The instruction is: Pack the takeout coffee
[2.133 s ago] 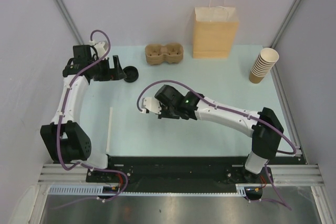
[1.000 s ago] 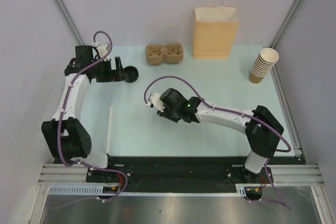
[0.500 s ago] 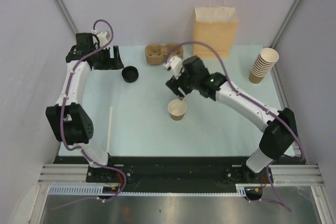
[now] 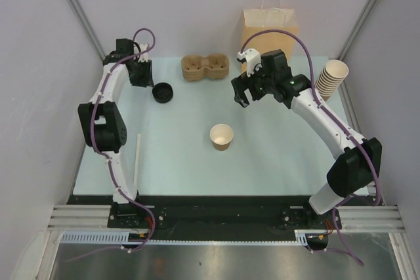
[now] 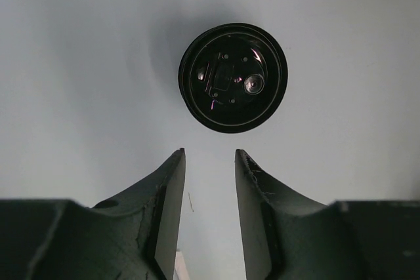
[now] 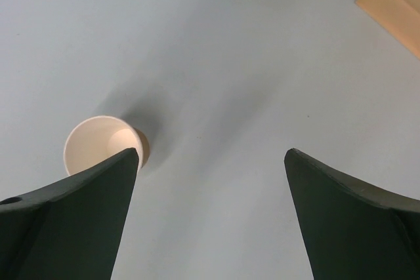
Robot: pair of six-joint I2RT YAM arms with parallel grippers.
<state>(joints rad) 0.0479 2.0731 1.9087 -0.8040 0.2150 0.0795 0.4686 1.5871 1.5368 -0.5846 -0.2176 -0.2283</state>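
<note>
No writing, label, brand, number or sign can be read in any view. The paper bag [image 4: 269,40] shows a plain brown face. The cup [image 4: 222,136] on the counter [image 4: 177,155] and the stack of cups [image 4: 328,82] have plain tan sides. In the left wrist view, the small shapes on the glossy black lid [image 5: 233,78] are too indistinct to read as letters.

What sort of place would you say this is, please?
Probably a lab test cell staged as a takeout counter: plain grey walls enclose a pale table holding a paper bag, a cup stack and a pulp cup tray.
</note>
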